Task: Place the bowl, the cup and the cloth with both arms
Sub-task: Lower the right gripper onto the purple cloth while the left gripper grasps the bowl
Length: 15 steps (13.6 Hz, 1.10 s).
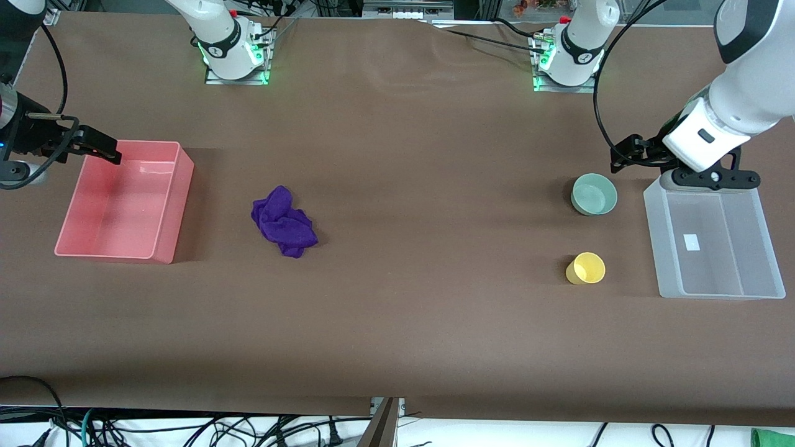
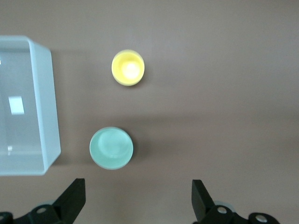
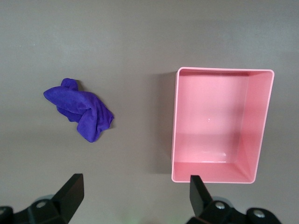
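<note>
Bowl (image 1: 594,194) and cup (image 1: 586,268) sit near the table's left-arm end beside the clear bin (image 1: 713,292), cup closer to the camera edge. Cloth (image 1: 284,222) lies beside the pink bin (image 1: 163,205). Left gripper (image 2: 138,200) and right gripper (image 3: 134,199) hover, both spread wide.

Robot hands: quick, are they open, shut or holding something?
Left gripper: open, empty, up over the table by the bowl.
Right gripper: open, empty, over the pink bin.

High front camera faces the arms; both wrist cameras look straight down, sharing the table (image 1: 397,323)
</note>
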Each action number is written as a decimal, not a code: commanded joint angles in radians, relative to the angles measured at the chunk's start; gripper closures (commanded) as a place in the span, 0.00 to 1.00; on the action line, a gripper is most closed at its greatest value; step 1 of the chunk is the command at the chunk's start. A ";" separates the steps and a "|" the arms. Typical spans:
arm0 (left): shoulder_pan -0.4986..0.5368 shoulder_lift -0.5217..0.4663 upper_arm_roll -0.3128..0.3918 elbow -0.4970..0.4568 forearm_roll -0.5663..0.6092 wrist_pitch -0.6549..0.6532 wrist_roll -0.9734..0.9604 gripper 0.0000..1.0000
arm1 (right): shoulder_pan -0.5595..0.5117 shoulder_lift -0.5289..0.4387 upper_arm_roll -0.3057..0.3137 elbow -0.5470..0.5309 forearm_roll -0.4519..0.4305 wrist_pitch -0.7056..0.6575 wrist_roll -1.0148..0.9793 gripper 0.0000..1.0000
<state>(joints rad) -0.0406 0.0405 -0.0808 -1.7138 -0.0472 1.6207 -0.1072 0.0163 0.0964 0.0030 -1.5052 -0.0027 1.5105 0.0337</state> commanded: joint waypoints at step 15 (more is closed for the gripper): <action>0.149 0.300 -0.002 -0.457 0.233 0.700 0.983 0.10 | 0.122 0.253 0.146 -0.350 0.010 0.584 0.135 0.00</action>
<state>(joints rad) 0.1072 0.2999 -0.0792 -2.1683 0.1594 2.3026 0.8468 0.1472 0.3534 0.1164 -1.7606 0.0001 1.9746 0.1256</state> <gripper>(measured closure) 0.013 0.000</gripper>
